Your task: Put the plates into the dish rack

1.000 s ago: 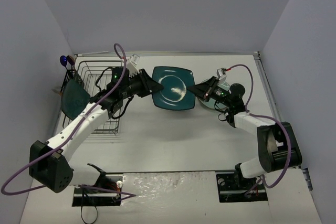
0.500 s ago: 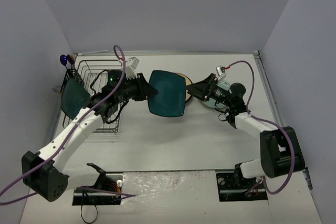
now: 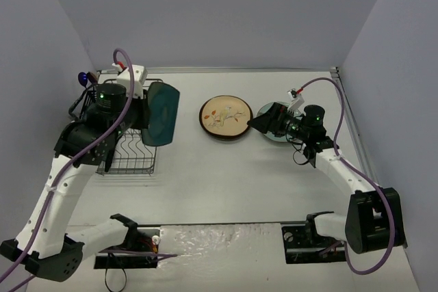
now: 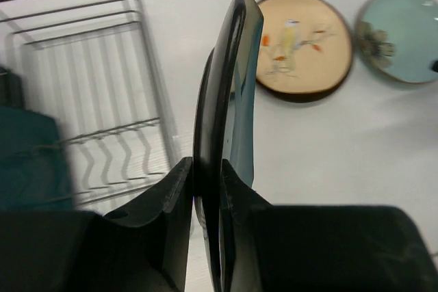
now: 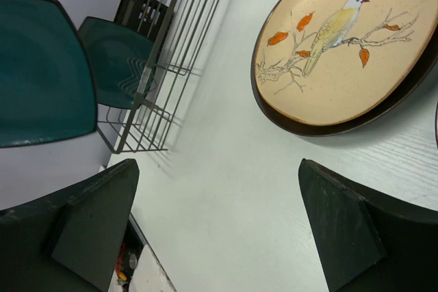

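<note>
My left gripper (image 3: 148, 111) (image 4: 205, 166) is shut on the rim of a dark teal rounded-square plate (image 3: 163, 113) (image 4: 229, 94). It holds the plate on edge in the air by the right side of the black wire dish rack (image 3: 130, 156) (image 4: 102, 100). A second teal plate (image 5: 116, 63) stands in the rack. A cream bird-patterned plate with a brown rim (image 3: 225, 117) (image 5: 345, 46) lies flat mid-table. My right gripper (image 3: 263, 122) (image 5: 217, 169) is open and empty, hovering over the left part of the pale mint plate (image 3: 272, 136) (image 4: 400, 35).
The rack's small black caddy (image 5: 144, 8) hangs on its far left side, near a blue object (image 3: 83, 78) at the table's back-left corner. Grey walls close in the table on three sides. Both arm bases sit at the near edge.
The right gripper opened and let go of the teal plate. The left arm swung that plate left to the rack and turned it on edge, uncovering the cream plate.
</note>
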`<state>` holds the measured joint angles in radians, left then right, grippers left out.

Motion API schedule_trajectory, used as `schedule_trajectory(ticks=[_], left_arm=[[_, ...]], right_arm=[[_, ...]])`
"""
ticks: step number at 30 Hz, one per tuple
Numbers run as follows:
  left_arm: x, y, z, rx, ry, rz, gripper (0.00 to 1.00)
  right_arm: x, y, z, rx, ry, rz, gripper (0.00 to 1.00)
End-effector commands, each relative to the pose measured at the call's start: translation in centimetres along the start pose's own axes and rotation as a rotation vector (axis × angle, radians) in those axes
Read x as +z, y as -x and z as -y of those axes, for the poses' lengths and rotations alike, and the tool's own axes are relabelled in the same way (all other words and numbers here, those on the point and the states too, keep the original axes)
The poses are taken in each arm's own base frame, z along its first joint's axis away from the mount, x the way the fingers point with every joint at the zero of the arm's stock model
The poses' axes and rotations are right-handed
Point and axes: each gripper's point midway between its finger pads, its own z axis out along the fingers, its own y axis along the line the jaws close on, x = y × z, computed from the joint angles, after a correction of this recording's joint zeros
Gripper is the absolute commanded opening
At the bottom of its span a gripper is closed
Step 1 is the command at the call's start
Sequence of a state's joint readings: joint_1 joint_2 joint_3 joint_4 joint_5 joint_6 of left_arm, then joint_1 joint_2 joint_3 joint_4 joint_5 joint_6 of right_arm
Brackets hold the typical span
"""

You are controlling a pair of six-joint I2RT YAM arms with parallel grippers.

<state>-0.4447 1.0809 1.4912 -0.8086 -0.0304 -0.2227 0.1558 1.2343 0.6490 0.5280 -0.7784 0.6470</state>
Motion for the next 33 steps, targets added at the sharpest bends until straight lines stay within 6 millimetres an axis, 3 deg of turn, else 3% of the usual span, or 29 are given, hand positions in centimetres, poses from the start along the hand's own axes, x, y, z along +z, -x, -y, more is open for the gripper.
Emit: schedule_trajectory(ticks=[1,7,15,22,25,33], left_arm=[[-4.4,2.9,-7.3,0.16,0.319,0.034,0.0],[-4.2,2.3,-14.5,0.17,0.468,-0.125,0.0],[-1.6,1.0,-20.6,0.16,0.581,-0.271,0.0],[1.5,-0.7,-22.1,0.132,0.541,-0.322,0.0],[3.1,-2.4,-22.9,0.104,0.522,-0.355,0.0],[6.3,-5.7,-23.2,0.044,0.451,-0.395,0.0]], right_arm=[[-0.7,1.1,-1.4,-0.104,0.037,0.034,1.0],[-1.0,0.9,-2.3,-0.103,0.073,0.033,1.0],[-1.0,0.2,-2.9,-0.082,0.106,0.018,1.0],[-0.7,-0.6,-3.2,-0.063,0.13,-0.001,1.0],[-0.7,-0.7,-3.3,-0.064,0.135,-0.003,1.0],[-0.6,-0.9,-3.0,-0.06,0.133,-0.005,1.0]])
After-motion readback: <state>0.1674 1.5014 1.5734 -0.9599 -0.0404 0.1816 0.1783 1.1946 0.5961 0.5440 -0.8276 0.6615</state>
